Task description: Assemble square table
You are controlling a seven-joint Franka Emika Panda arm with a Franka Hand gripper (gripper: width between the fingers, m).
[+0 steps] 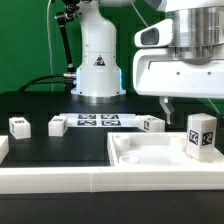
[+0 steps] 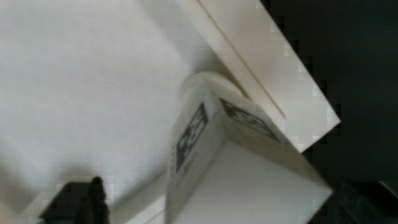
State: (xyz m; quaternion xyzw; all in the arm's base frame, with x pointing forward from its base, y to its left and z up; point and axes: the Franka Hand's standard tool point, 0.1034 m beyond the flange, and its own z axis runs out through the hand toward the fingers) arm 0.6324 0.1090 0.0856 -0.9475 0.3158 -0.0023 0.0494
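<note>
The white square slab (image 1: 150, 152) lies at the exterior view's right, recessed side up. A tagged white leg block (image 1: 200, 135) stands upright on its right part. My gripper (image 1: 190, 108) hangs just above that block, one dark fingertip (image 1: 165, 105) showing to its left with a gap between them. In the wrist view the tagged leg block (image 2: 217, 140) runs up between my gripper's (image 2: 222, 205) fingers. The dark finger (image 2: 71, 200) stands apart from it over the slab's white face (image 2: 89, 80). The jaws are open. Three more leg blocks (image 1: 18, 124) (image 1: 56, 125) (image 1: 152, 124) sit on the black table.
The long white rail (image 1: 90, 185) lies across the front. The marker board (image 1: 97, 121) lies before the robot base (image 1: 98, 65). The slab's raised rim (image 2: 267, 60) borders the dark table (image 2: 347, 40) in the wrist view.
</note>
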